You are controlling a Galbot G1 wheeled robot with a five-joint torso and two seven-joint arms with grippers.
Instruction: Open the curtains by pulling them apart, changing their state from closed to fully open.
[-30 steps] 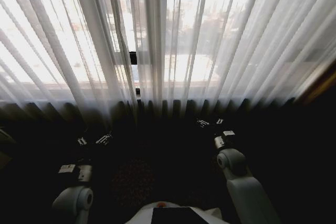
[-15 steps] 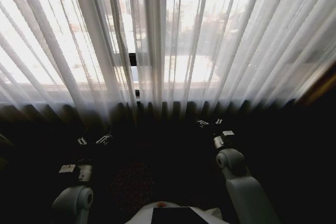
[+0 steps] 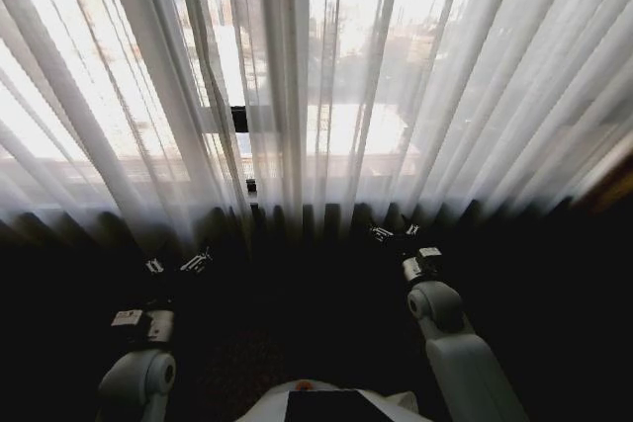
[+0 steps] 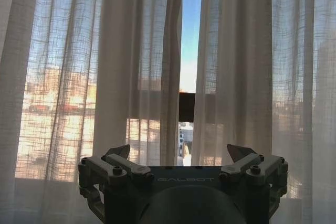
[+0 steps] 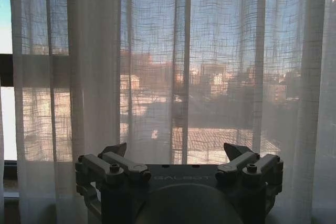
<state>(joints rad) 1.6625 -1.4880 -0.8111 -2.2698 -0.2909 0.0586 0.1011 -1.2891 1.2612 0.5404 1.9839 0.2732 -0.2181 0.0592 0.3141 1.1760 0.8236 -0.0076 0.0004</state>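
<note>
The curtains hang closed in front of me, a left panel point(image 3: 119, 96) and a right panel point(image 3: 445, 96) of sheer white pleated fabric meeting at a narrow slit. In the left wrist view that slit point(image 4: 188, 51) shows blue sky between the two panels point(image 4: 131, 66). My left gripper point(image 3: 178, 265) is low and short of the hem, open with nothing in it point(image 4: 180, 153). Held a little farther forward, my right gripper point(image 3: 396, 232) is also open and empty point(image 5: 176, 150), facing the right panel point(image 5: 157, 51). Neither touches the fabric.
A black window frame bar point(image 3: 238, 119) shows through the slit point(image 4: 186, 107). The floor below the hem point(image 3: 316, 323) is dark. A brown edge point(image 3: 618, 180) stands at the far right. My torso point(image 3: 326, 404) sits at the bottom of the head view.
The whole head view has shifted: the curtains look larger and their hem sits lower, so the camera has moved. Both arms keep the same pose.
</note>
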